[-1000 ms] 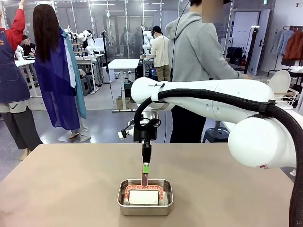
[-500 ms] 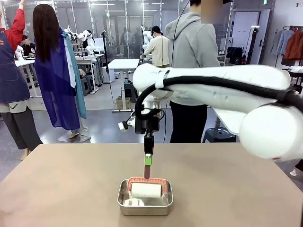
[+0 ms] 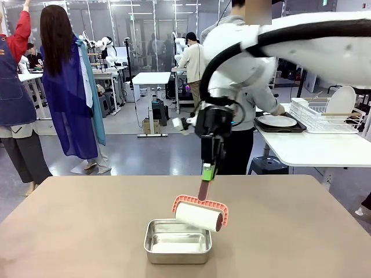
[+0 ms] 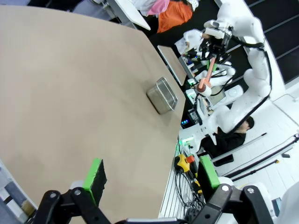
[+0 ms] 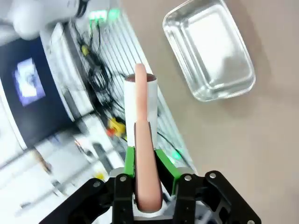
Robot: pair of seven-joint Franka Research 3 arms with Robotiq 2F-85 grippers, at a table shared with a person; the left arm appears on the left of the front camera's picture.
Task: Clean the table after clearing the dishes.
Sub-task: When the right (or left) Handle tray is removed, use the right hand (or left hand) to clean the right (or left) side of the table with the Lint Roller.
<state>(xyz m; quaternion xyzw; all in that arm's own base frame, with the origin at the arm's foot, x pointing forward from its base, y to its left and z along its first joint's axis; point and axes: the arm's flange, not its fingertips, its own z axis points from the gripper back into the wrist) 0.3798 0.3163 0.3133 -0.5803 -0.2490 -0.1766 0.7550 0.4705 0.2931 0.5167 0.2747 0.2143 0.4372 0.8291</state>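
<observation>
**Table (image 3: 69, 231) feed: lint roller (image 3: 199, 216) held above the pan (image 3: 177, 240)**

Taupe tabletop fills the lower part of my front camera. On my left wrist camera, the left gripper (image 4: 152, 172) hangs over the table with its jaws spread wide and nothing between the green pads (image 4: 96, 173). Near the middle of the table, close to my side's edge, sits the rectangular steel pan. Just over its far right corner the lint roller hangs tilted in the air, a white drum in a pink frame, not touching the pan. The right gripper (image 3: 207, 172) comes down from above and is clamped on the roller's pink handle (image 3: 203, 190). My right wrist camera shows both pads pressed tight against it. Farther right, beyond the table, a person in a grey hoodie (image 3: 237, 63) stands at a white-topped side table (image 3: 313, 147). On it a white plate (image 3: 277, 120) lies on a dark tray (image 3: 298, 128), just beside a wire dish rack (image 3: 316, 110).
</observation>
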